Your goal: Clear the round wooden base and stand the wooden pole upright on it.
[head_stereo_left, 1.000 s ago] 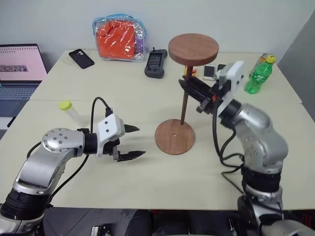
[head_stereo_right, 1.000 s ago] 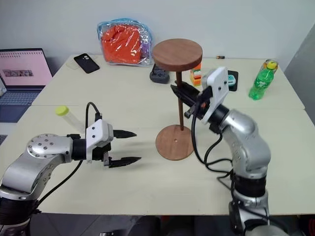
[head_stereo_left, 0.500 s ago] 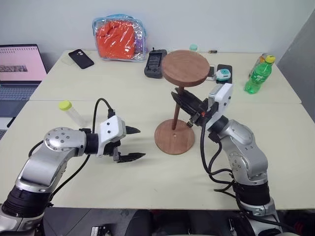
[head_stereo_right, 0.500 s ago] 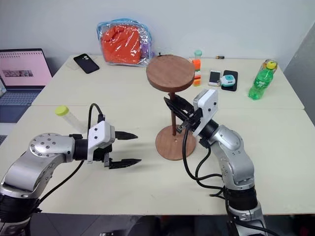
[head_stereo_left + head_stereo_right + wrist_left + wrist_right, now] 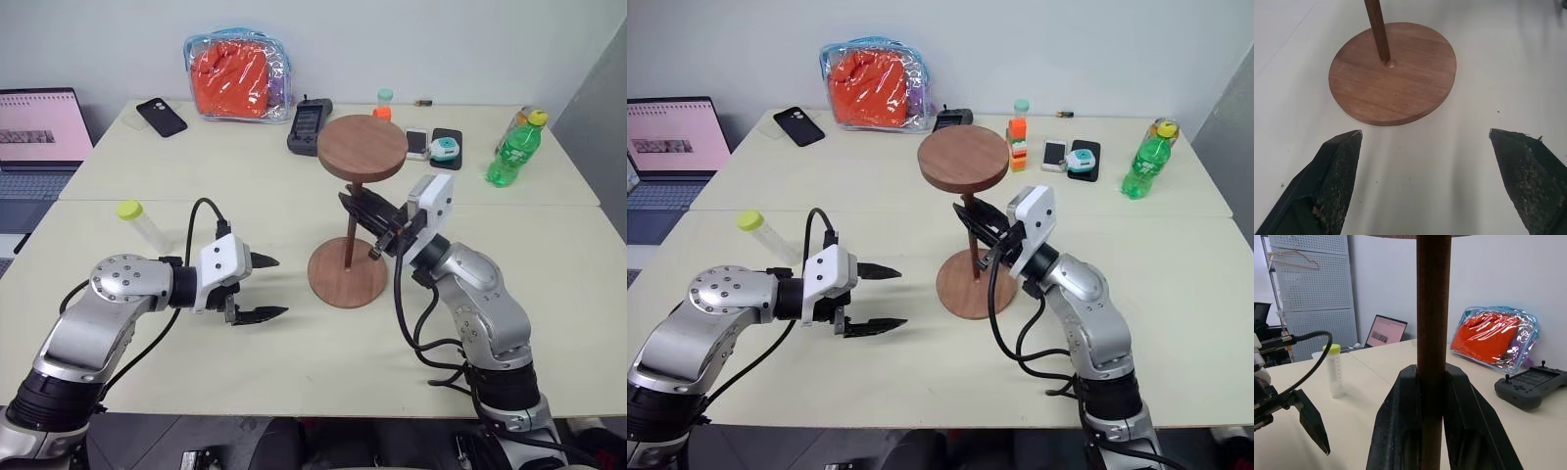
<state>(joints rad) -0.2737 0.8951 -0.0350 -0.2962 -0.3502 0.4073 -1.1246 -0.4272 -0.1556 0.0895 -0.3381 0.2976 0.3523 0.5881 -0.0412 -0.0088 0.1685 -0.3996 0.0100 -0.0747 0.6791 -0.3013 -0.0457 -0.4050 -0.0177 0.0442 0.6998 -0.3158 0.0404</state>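
The right gripper has its jaws clamped around the shaft of the wooden pole, which stands upright with its fixed disc on top. The pole's lower end meets the round wooden base at its centre, not yet seated in the hole. The base lies on the table just ahead of the left gripper, whose jaws stand wide apart, holding nothing.

Bright, even indoor light covers the pale bench, with no glare. Soft, faint shadows lie beside the round wooden base, toward the robot. The head views are sharp throughout. In the right wrist view, the wooden pole just before the lens looks slightly soft.
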